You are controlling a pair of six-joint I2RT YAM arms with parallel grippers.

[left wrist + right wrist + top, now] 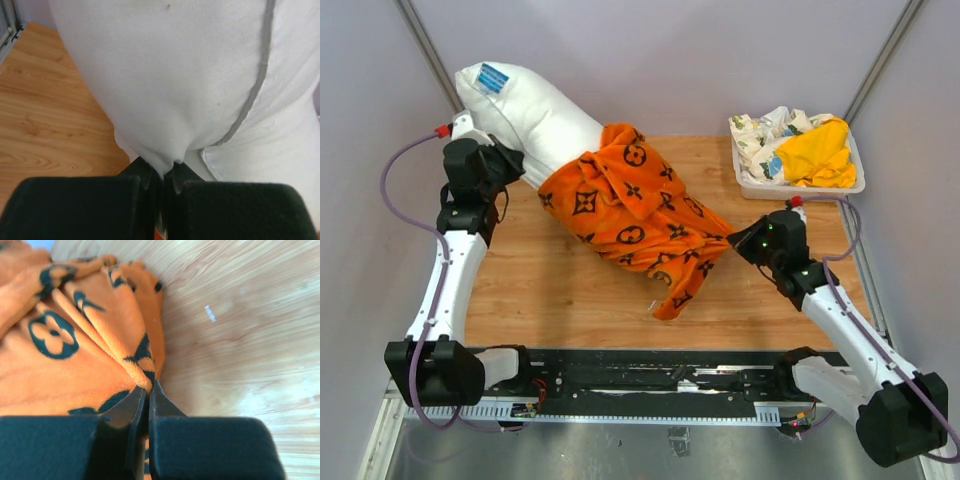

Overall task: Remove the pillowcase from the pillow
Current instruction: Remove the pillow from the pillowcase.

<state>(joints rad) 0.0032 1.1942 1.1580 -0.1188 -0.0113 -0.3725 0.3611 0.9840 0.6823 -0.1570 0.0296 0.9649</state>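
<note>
The white pillow (pixel 535 110) lies at the back left, its far half bare and its near half inside the orange pillowcase (pixel 625 215) with black motifs. My left gripper (pixel 510 163) is shut on a pinch of the pillow (pixel 165 90) at its near left edge. My right gripper (pixel 735 240) is shut on a fold of the pillowcase (pixel 75 340) at its right edge, low over the table. The pillowcase is bunched and trails toward the front middle of the table.
A white tray (pixel 750 182) at the back right holds a yellow cloth (pixel 817 157) and a white floral-print cloth (pixel 765 130). The wooden table (pixel 550 285) ends at a black rail by the arm bases. Grey walls close in behind and at both sides.
</note>
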